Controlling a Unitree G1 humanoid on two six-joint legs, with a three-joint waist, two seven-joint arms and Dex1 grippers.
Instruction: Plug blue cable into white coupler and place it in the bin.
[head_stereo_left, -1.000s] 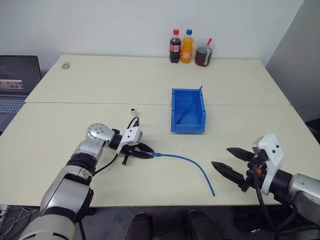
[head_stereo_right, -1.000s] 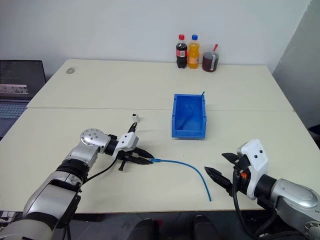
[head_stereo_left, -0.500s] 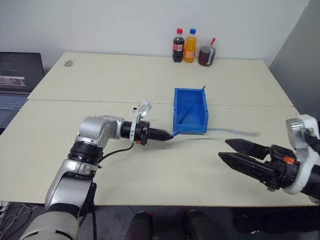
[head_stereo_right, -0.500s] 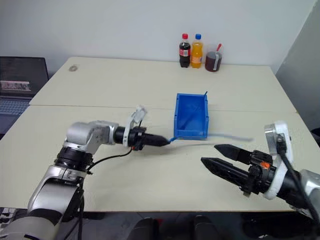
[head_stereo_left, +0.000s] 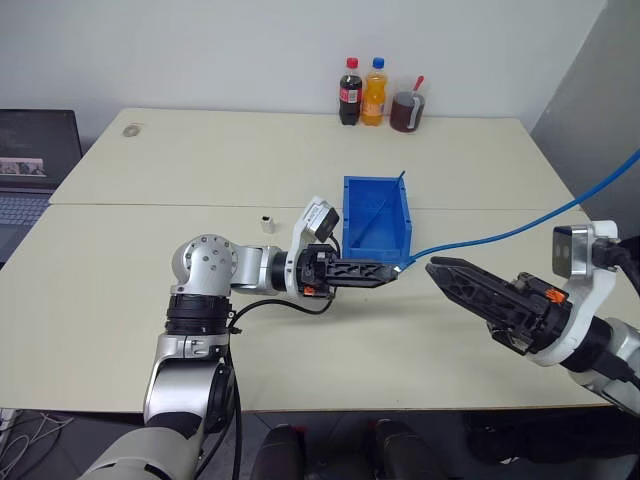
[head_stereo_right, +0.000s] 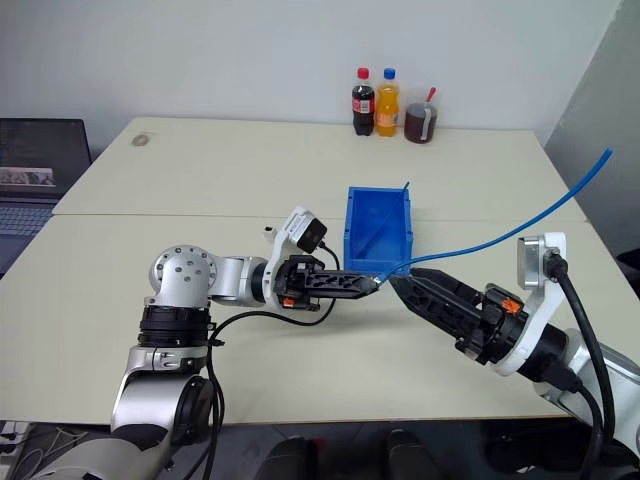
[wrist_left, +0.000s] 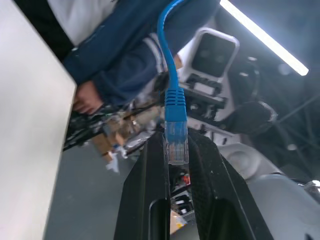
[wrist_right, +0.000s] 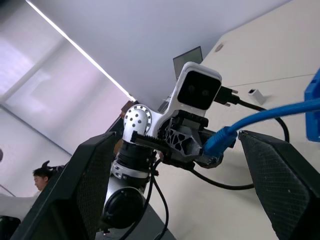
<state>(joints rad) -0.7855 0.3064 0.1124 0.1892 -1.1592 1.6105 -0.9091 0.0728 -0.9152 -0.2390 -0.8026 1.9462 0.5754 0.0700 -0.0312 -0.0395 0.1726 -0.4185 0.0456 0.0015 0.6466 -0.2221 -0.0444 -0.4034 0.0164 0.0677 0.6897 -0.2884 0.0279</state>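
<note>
no readable text anywhere (bottle labels too small)

- Left gripper (wrist_left: 176, 150): two black fingers (wrist_left: 150, 190) rise side by side, jaws closed on the clear plug at the end of the blue cable (wrist_left: 175, 102).
- Plug sits between the fingertips; its blue strain-relief boot stands just above them.
- Cable runs up from the boot and curves out past the frame edge.
- Bench (wrist_left: 30, 150): pale surface along one side, seen edge-on and tilted.
- Person behind the cable: blue sleeve (wrist_left: 120, 55), hand (wrist_left: 87, 97) near the bench edge.
- Right gripper's white camera housing (wrist_left: 212, 52) with dark lens window, just beyond the cable; its fingers cannot be made out.
- Bright ceiling light strip (wrist_left: 262, 35) overhead.
</note>
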